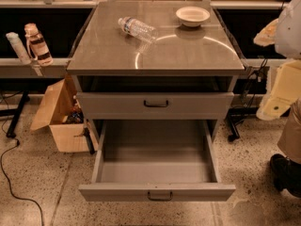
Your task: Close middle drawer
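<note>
The middle drawer (157, 191) is pulled far out of the grey cabinet, towards the camera. Its low flat front carries a small dark bar handle (160, 196), and its deep grey box (155, 149) holds nothing. Above it sits a taller grey drawer front (155, 105) with its own handle, nearly flush with the cabinet. My arm, with white and cream covers (280, 95), hangs at the right edge of the view. Its lower end, the gripper (287, 173), is above and to the right of the open drawer, apart from it.
On the cabinet top (103, 55) lie a clear plastic bottle (137, 29) on its side and a white bowl (193, 15). An open cardboard box (59, 117) stands on the floor to the left. A black cable (14, 182) runs across the floor at the left.
</note>
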